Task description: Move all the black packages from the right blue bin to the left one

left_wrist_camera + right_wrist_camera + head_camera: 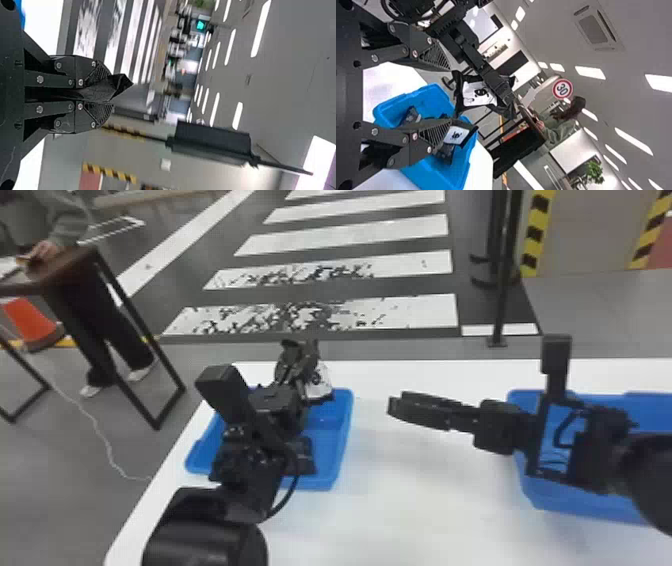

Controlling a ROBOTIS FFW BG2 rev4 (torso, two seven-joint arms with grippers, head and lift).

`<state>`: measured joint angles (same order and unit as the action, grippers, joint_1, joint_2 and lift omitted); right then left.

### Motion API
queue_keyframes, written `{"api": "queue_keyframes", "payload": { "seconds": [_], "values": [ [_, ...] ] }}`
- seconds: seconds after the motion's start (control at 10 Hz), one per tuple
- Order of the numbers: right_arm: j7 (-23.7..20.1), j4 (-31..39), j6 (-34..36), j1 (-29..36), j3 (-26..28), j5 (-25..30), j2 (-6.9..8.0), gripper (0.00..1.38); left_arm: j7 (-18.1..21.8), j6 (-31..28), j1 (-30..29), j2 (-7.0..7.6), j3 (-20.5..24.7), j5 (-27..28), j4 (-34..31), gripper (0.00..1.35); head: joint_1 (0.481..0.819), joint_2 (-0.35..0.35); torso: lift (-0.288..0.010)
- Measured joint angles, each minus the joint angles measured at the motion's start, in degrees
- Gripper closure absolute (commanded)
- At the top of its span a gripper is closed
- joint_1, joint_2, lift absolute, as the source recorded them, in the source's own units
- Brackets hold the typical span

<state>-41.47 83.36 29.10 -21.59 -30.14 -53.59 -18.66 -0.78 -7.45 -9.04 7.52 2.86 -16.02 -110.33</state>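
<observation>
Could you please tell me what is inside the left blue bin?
Black packages lie inside the left blue bin. The left arm hides much of its floor in the head view, so their full count cannot be told.

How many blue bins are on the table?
2: the left blue bin, left on the table, partly behind the left arm; the right blue bin, at the head view's right edge, partly behind the right arm.

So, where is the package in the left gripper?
In the head view, the package is just left of centre, at the far edge of the left blue bin, pinched by the left gripper.
</observation>
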Motion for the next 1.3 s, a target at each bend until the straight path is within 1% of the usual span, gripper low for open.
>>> {"api": "queue_keyframes", "payload": {
  "seconds": [0.1,0.2,0.3,0.4,0.5,0.6,0.7,0.8,0.9,1.0,1.1,1.2,1.3],
  "values": [
    [0.0,0.1,0.0,1.4,2.6,1.1,-0.04,0.11,-1.9,0.9,1.6,-0.6,2.7,6.0,4.9,1.21,0.662,0.34,-0.14],
    [0.2,0.6,0.0,2.8,5.8,2.5,-0.07,0.11,-3.4,1.0,2.0,-1.17,5.1,10.5,8.1,0.93,0.671,0.35,-0.14],
    [0.5,1.5,0.0,4.5,9.3,4.6,-0.06,0.11,-3.9,0.6,1.3,-1.57,6.7,11.7,9.4,0.39,0.683,0.35,-0.14],
    [1.1,3.2,0.0,6.7,13.2,7.0,-0.06,0.11,-3.5,2.5,-0.2,-1.7,6.9,9.2,9.7,0.03,0.694,0.335,-0.14],
    [2.7,6.6,-0.1,10.3,18.1,10.2,-0.04,0.11,-1.9,7.7,-1.8,-1.72,5.6,5.3,9.7,0.11,0.695,0.315,-0.14],
    [5.6,11.7,-0.4,15.2,23.1,13.0,0.17,0.11,0.4,14.0,-3.0,-1.7,3.5,0.9,9.5,0.13,0.695,0.256,-0.14],
    [8.3,17.9,-0.8,20.5,27.9,16.0,0.92,0.11,1.4,19.1,-4.3,-1.44,0.8,-2.4,7.8,0.09,0.691,0.196,-0.14],
    [9.9,23.3,-2.1,25.1,31.3,19.3,1.83,0.11,1.5,22.5,-6.0,-1.18,-1.9,-3.6,5.2,0.07,0.684,0.144,-0.14],
    [10.8,26.5,-4.4,28.6,32.4,21.2,2.5,0.11,1.6,24.6,-8.2,-1.06,-3.6,-3.3,2.6,0.03,0.685,0.113,-0.14],
    [12.2,28.8,-7.1,32.0,32.6,22.4,3.25,0.11,1.3,26.8,-11.0,-1.16,-4.4,-1.5,0.5,0.0,0.691,0.105,-0.14],
    [13.7,30.6,-9.4,35.6,32.8,23.6,4.07,0.11,0.7,28.4,-13.9,-1.49,-5.0,0.2,-0.6,0.0,0.695,0.098,-0.14],
    [14.9,31.4,-11.6,38.7,33.4,25.3,4.77,0.11,-0.2,28.0,-16.2,-1.78,-5.6,2.1,-0.9,0.0,0.695,0.083,-0.14],
    [15.8,32.1,-13.7,41.2,34.2,28.8,5.4,0.11,-0.7,26.3,-17.7,-1.92,-6.0,5.4,-1.0,0.0,0.695,0.056,-0.14]
  ]
}}
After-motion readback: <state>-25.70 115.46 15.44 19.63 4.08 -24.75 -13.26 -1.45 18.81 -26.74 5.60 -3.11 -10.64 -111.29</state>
